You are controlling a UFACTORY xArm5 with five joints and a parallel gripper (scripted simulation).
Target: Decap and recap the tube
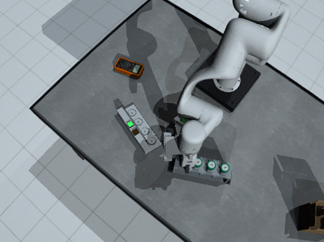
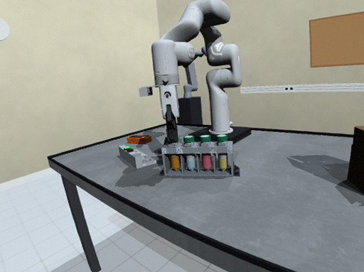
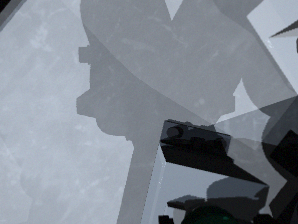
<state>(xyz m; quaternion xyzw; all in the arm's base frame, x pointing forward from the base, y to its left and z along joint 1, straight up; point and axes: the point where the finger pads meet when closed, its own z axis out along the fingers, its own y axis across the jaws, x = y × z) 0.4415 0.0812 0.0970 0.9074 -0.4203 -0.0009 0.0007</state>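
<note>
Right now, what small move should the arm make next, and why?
Probably close the pincer on the cap of the end tube. The green lamp is lit, and the half-open pincer sits at cap height over that tube, holding nothing, so a grip must come before testing tightness.

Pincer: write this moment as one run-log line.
pincer: open, holding nothing, at tube 4 cap | green lamp: lit | cap nests: empty | other three caps: on

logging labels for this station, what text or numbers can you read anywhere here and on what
No text reads clearly in any of these views.
Green tube caps: white marks on top, too small to read.
Orange multimeter: dial and screen markings blurred.
Arm: a pale logo mark, not legible.
</note>
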